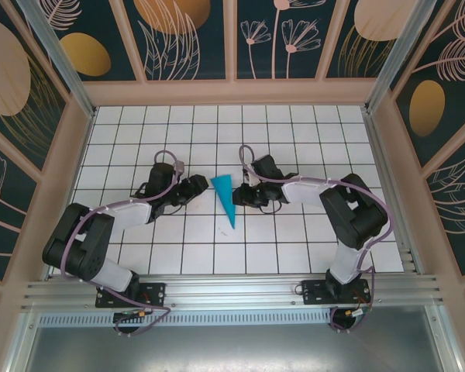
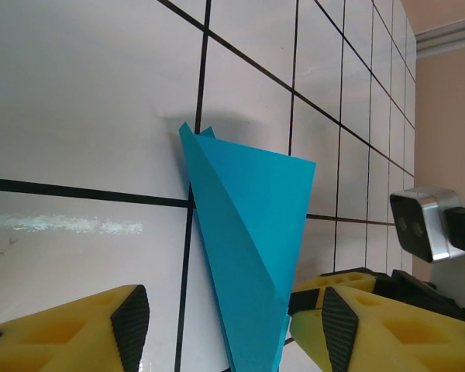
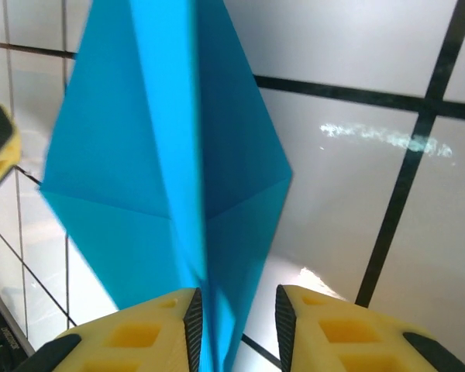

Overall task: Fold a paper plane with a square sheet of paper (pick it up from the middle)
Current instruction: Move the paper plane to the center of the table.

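**While the paper plane (image 1: 226, 198) lies on the surface, nothing grips it**

Left end effector (image 1: 198, 188): wide apart, holding nothing. Right end effector (image 1: 244, 191): narrowly parted astride the plane's centre fold, not clamped. Both wrist views cut its end off.

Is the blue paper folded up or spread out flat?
Folded: the paper plane is a narrow pointed dart, with creases and overlapping layers showing in both wrist views.
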{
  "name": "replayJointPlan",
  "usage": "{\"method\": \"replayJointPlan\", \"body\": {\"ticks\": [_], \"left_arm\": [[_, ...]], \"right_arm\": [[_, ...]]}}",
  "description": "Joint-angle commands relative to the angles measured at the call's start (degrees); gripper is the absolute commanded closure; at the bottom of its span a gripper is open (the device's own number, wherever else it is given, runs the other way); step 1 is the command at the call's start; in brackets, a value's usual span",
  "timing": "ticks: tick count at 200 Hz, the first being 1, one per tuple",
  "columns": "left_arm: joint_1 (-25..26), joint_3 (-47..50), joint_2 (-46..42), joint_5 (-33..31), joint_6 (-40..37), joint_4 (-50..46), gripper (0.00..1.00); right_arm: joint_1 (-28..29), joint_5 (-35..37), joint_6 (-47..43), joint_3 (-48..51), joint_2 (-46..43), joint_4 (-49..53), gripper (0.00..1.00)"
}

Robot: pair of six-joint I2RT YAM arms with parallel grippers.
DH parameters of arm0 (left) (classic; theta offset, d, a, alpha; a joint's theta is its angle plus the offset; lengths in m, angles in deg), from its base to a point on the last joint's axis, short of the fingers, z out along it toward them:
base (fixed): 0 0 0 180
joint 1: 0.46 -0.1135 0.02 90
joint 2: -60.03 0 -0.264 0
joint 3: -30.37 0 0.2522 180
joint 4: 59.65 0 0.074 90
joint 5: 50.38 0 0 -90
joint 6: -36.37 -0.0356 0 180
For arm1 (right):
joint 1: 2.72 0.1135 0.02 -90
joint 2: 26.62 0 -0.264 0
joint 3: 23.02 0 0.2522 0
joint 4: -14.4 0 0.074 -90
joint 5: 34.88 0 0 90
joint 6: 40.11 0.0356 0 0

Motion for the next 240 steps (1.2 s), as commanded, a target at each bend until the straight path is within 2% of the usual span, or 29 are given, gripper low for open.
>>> {"method": "replayJointPlan", "body": {"ticks": [1, 119, 137, 149, 169, 185, 213, 240], "left_arm": [[0.7, -0.1, 1.2, 1.7, 0.5, 2.0, 0.37], [1.0, -0.4, 2.0, 2.1, 0.2, 1.7, 0.38], [1.0, -0.4, 2.1, 2.1, 0.1, 1.4, 0.38], [1.0, -0.4, 1.9, 2.0, 0.1, 1.4, 0.38], [1.0, -0.3, 1.5, 1.4, 0.4, 1.4, 0.38], [1.0, -0.1, 0.2, -0.3, 0.5, 0.9, 0.39], [1.0, 0.4, -3.2, -4.5, 0.3, -1.1, 0.38], [1.0, 0.4, -5.1, -6.2, 0.1, -2.1, 0.38]], "right_arm": [[0.0, 0.3, 1.4, -0.2, -2.9, -1.8, 0.65], [3.6, -0.7, 2.8, -2.4, 3.7, -2.4, 0.64], [4.3, 0.1, 2.8, -2.9, 3.5, -1.9, 0.68], [4.7, 1.7, 2.7, -3.5, 3.3, -0.7, 0.76], [6.2, 8.8, 1.8, -6.7, 3.0, 5.4, 0.94], [7.4, 17.5, 0.4, -10.9, 2.5, 13.7, 1.00], [7.9, 32.4, -1.1, -17.9, 1.0, 26.8, 1.00], [6.9, 36.4, -1.8, -22.2, 3.6, 33.1, 0.98]]}}
